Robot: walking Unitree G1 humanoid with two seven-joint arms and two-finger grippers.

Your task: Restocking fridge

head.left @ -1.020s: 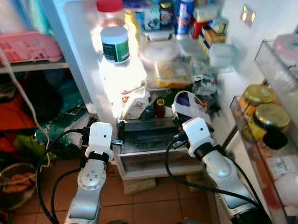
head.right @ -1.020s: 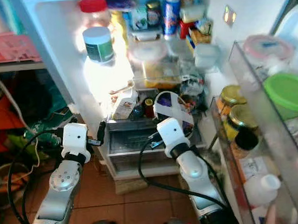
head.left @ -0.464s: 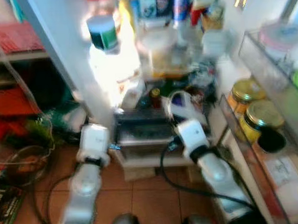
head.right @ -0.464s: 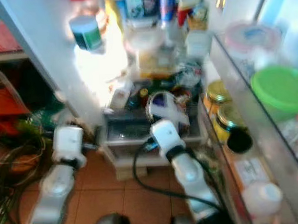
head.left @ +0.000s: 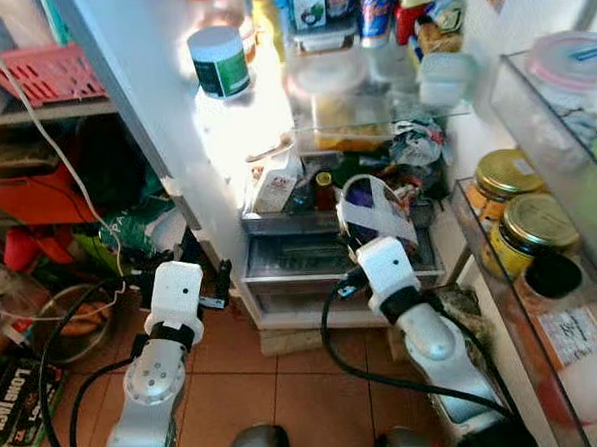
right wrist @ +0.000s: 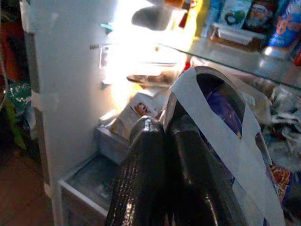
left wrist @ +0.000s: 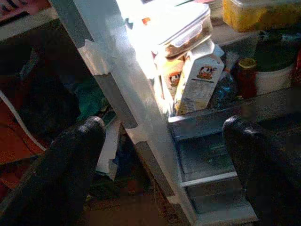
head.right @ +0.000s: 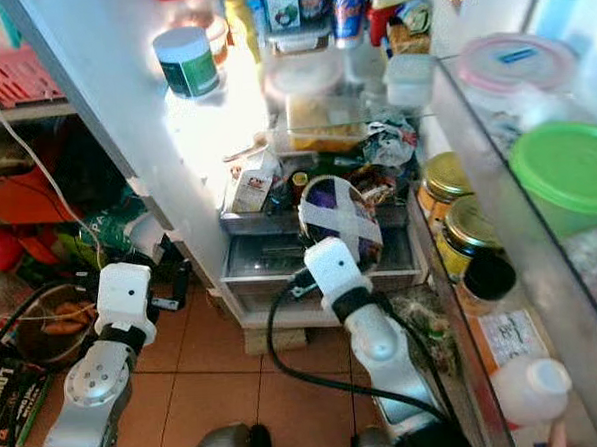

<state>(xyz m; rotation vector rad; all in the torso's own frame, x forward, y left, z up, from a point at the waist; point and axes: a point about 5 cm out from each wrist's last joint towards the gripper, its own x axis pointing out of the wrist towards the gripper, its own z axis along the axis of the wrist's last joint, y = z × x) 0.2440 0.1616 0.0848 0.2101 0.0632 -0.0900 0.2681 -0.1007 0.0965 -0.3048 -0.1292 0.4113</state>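
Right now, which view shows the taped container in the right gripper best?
The right eye view: the taped container shows whole there, above the right gripper, in front of the fridge shelf. The left eye view shows much the same. The right wrist view is closer but cropped, and the fingers cover part of it.

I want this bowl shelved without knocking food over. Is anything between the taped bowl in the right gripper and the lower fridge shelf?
Yes. The right gripper holds the taped bowl before the lower shelf, where a gold-lidded jar, milk carton and crumpled bags crowd it.
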